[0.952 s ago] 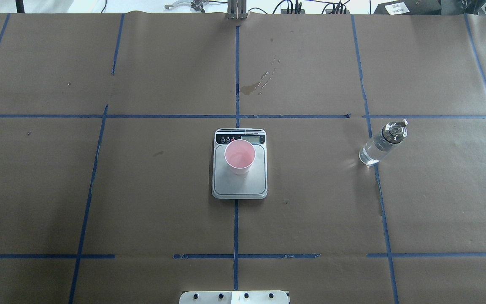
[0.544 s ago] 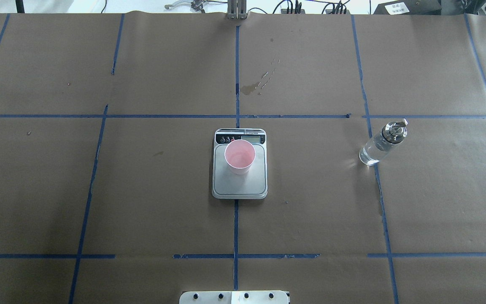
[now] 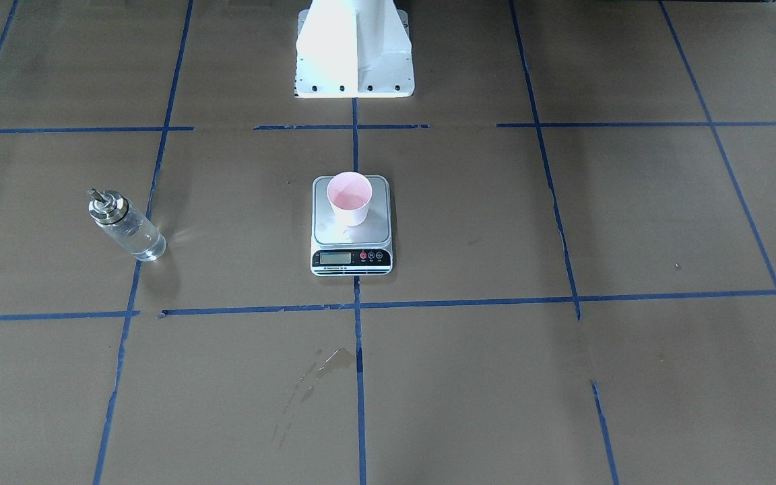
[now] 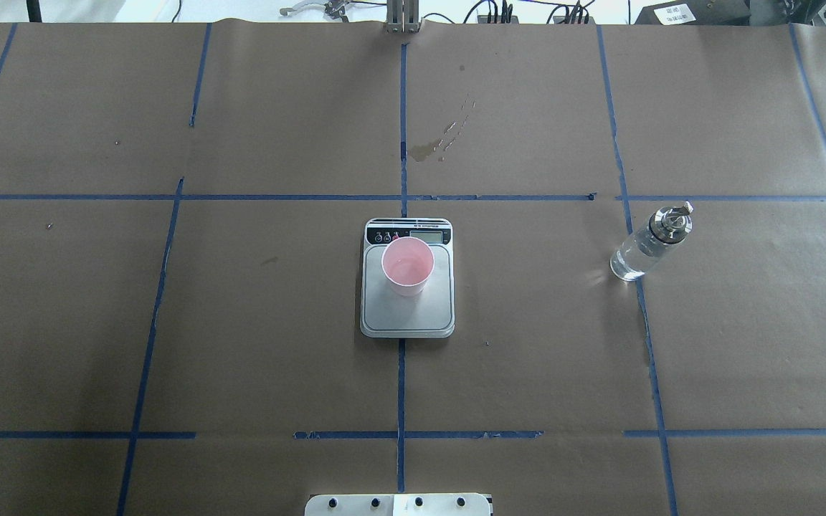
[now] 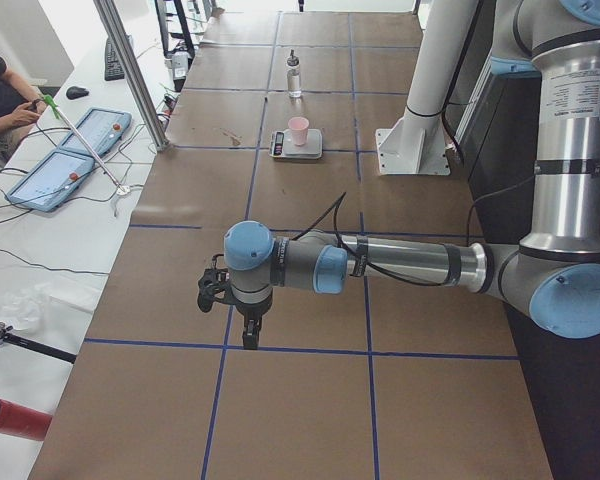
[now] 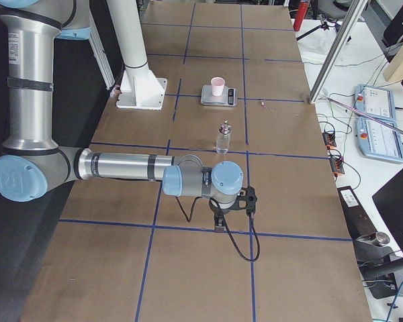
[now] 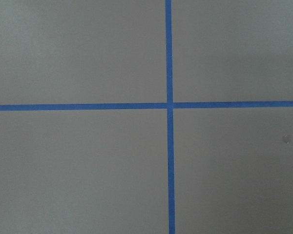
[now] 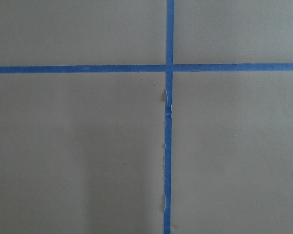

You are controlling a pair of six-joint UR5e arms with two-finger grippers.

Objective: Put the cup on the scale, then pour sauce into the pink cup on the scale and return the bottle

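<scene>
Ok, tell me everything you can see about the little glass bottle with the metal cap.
The small clear glass cylindrical bottle stands upright on the brown paper table cover, its base at a blue tape line. A shiny metal cap with a thin pour spout tops it, and clear colourless liquid shows through the glass. It sits on the robot's right, well apart from the steel-topped scale. Only the paper touches it.
</scene>
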